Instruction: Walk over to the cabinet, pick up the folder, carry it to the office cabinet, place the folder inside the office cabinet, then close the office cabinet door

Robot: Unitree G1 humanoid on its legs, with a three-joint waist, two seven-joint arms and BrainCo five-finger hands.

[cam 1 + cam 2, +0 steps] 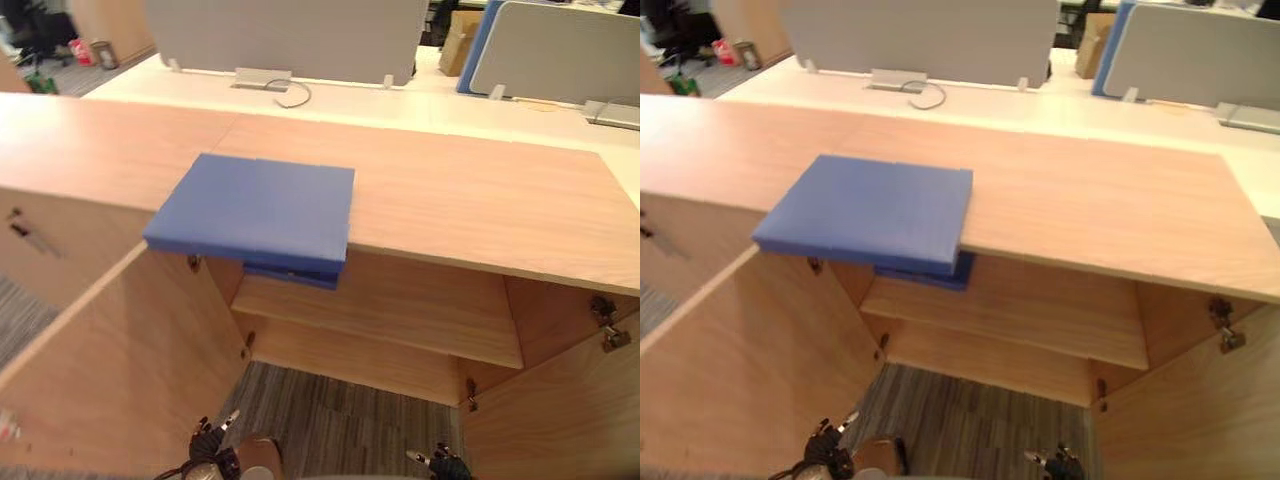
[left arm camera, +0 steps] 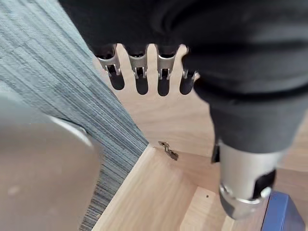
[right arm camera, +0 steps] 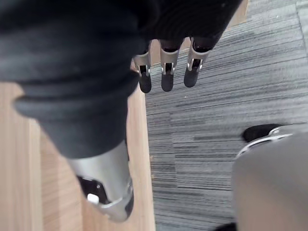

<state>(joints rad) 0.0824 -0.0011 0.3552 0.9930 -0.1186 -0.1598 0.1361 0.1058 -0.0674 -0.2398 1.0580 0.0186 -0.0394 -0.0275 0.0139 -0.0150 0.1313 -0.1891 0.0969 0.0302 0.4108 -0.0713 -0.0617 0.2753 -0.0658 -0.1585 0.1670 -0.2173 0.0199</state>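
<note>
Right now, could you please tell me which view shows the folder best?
The left eye view: the folder lies whole on the cabinet top, its near edge overhanging the open front. The right eye view shows much the same; the left wrist view catches a blue corner of it.

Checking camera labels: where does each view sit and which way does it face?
Left eye view: head, looking down-forward at the blue folder overhanging the open cabinet; left hand and right hand at bottom edge.
Right eye view: same head, slightly rightward; same scene, hands.
Left wrist view: left wrist, looking along straight fingers at carpet and the cabinet.
Right wrist view: right wrist, looking along straight fingers at carpet, wood panel.
Shared: both wrist views show carpet.
</note>
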